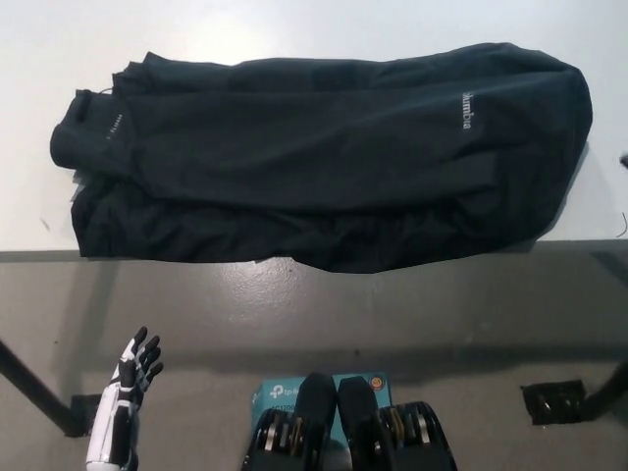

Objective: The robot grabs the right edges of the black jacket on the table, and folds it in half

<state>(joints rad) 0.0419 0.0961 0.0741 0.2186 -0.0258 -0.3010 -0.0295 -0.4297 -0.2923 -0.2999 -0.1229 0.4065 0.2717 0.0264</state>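
Item: black jacket, lying flat lengthwise across the white table, its lower hem along the near edge and its right end by the right edge. Left hand: white, hanging below the near edge, released, fingers spread, holding nothing; right hand barely in view, only a dark fingertip at the right edge. Risk: slick bunched fabric may let only the top layer be pinched, dragging the jacket off the near edge.

Black jacket, spread flat (rumpled), on table

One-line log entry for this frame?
black fabric jacket: flat on white table, unfolded | white left hand: low, open, idle | right hand: only a fingertip in view
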